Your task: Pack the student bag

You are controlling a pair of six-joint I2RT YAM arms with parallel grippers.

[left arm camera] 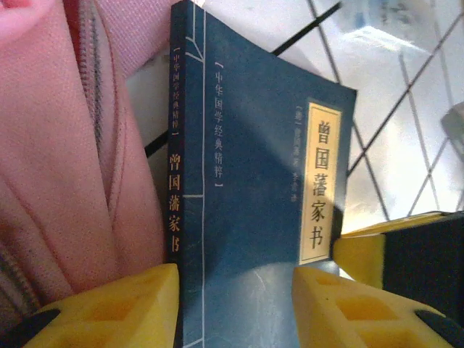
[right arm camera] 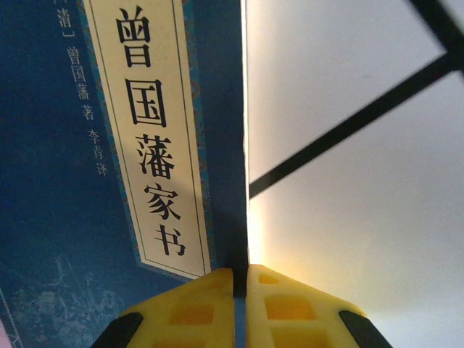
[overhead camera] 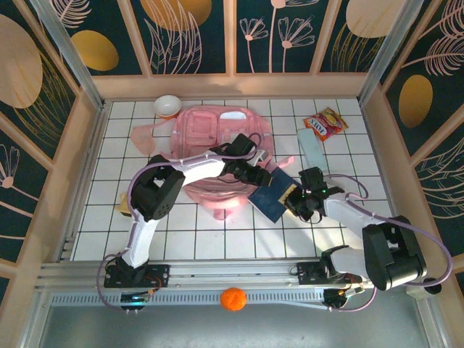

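Overhead, the student bag point(overhead camera: 203, 134) lies mid-desk point(overhead camera: 217, 235), immediately left of the blue book point(overhead camera: 272, 196), which the right pincer point(overhead camera: 299, 201) grips. From the left wrist, the left pincer point(left arm camera: 235, 297) gapes wide over the book, whose spine runs alongside the pink fabric; any pocket mouth is cut off. From the right wrist, the fingers point(right arm camera: 196, 312) pinch the cover's edge.
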